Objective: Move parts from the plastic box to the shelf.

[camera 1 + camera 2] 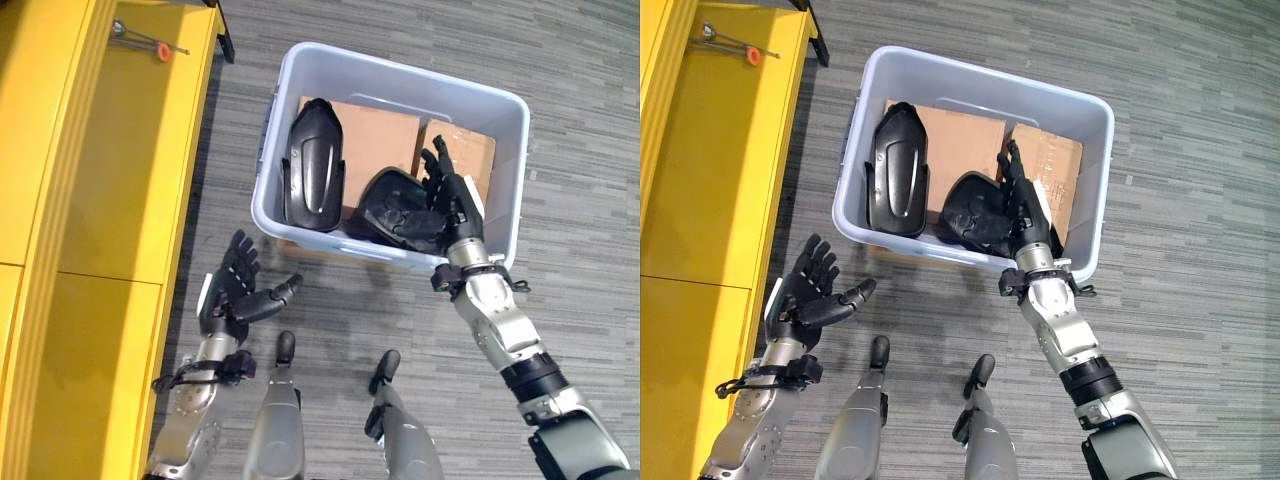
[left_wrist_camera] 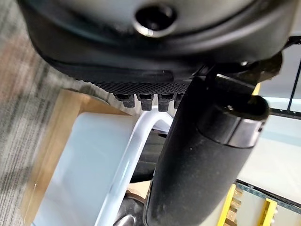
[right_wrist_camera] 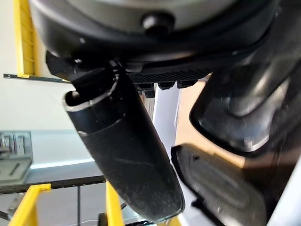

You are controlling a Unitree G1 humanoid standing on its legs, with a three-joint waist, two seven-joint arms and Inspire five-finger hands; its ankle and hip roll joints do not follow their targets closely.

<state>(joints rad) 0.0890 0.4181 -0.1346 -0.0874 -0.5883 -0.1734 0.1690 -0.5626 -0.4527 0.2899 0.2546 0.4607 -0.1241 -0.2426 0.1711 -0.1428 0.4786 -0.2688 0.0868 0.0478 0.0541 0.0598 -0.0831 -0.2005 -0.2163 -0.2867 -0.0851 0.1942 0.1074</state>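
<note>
Pale grey-blue plastic box [image 1: 285, 140] sits on grey striped carpet floor [image 1: 580, 120], just beside the yellow metal shelf [image 1: 120, 180] that runs along the robot's left. Inside the box, on brown cardboard sheets [image 1: 375, 135] lining the bottom, lie 2 black moulded plastic parts: a long shell-shaped part [image 1: 313, 165] lying flat near the box's left wall, and a rounder dome-like black part [image 1: 392, 208] at the near wall, towards the right.

Right robot hand [image 1: 447, 190] is inside the box, reaching over the near rim, fingers straight & pointing away from the robot, palm side against the dome-like part; fingers not curled round it, so open. Right wrist view shows the thumb sticking out w/ glossy black part surfaces right past it.

Left robot hand [image 1: 232, 290] hovers outside the box, over the floor betw. shelf and box, near the box's near-left corner; fingers spread, thumb out, holds nothing, open. Its wrist view shows the box's white rim [image 2: 136, 141] just past the fingertips.

On the shelf's top far end lies a thin metal tool w/ red round piece [image 1: 150, 43]
</note>
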